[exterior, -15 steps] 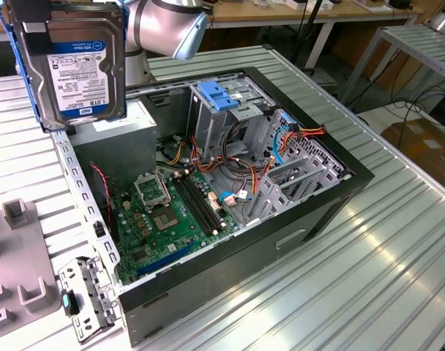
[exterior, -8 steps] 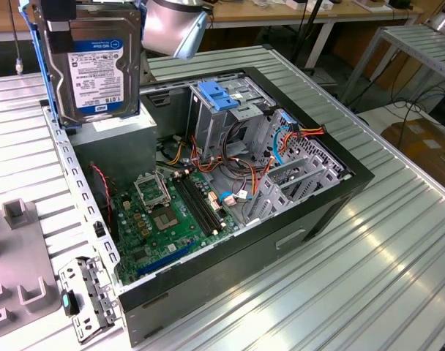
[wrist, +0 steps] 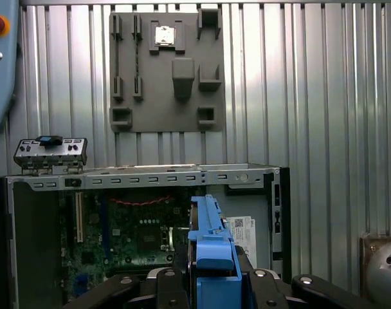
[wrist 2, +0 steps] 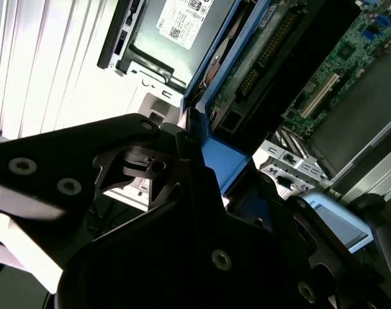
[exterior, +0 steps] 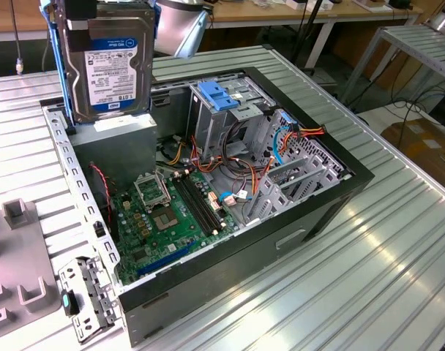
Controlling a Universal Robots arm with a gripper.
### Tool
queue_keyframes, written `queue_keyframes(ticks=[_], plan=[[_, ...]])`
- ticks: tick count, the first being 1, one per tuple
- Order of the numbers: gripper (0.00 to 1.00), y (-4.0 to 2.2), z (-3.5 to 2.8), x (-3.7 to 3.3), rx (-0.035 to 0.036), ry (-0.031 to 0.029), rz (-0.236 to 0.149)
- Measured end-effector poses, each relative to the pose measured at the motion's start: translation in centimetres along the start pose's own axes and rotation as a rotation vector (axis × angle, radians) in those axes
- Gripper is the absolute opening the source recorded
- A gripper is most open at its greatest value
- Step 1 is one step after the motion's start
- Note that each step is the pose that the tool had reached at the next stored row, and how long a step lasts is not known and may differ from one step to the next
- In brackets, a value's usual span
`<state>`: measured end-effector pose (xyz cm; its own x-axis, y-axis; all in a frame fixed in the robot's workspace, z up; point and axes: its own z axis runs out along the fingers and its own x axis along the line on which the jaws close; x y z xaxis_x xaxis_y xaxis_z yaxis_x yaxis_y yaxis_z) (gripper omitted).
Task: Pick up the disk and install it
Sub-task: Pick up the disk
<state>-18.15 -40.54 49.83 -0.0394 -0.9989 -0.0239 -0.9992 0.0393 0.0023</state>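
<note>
Gripper [wrist: 213, 275] clamped on the disk [exterior: 113, 66], black fingers [wrist: 179, 286] pressed against its blue side rails in the first wrist view. Disk upright in mid-air, label facing the exterior view, just over the grey metal box [exterior: 116, 142] in a corner of the open computer case [exterior: 354, 179], at the exterior view's left; contact with the box unclear. Green motherboard [exterior: 164, 212] on the case floor. Case lying on a ribbed metal table [exterior: 398, 278].

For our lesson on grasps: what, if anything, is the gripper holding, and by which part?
The gripper holds the disk by its upper end, with fingers on either side of the blue-railed edge. The disk hangs upright above the open computer case.
</note>
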Motion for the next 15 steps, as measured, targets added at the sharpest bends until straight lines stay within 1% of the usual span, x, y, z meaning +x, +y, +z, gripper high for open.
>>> queue_keyframes(ticks=[2, 3, 7, 8, 15], plan=[[0.37, -0.36, -0.01, -0.01, -0.0004, 0.0001, 0.000], [0.37, -0.72, 0.00, -0.03, -0.0006, 0.0000, 0.000], [0.37, -1.51, 0.00, -0.06, -0.0015, 0.0001, 0.000], [0.37, -1.92, -0.01, -0.08, -0.0020, 0.0002, 0.000], [0.37, -3.58, -0.01, -0.14, -0.0035, 0.0002, 0.000]])
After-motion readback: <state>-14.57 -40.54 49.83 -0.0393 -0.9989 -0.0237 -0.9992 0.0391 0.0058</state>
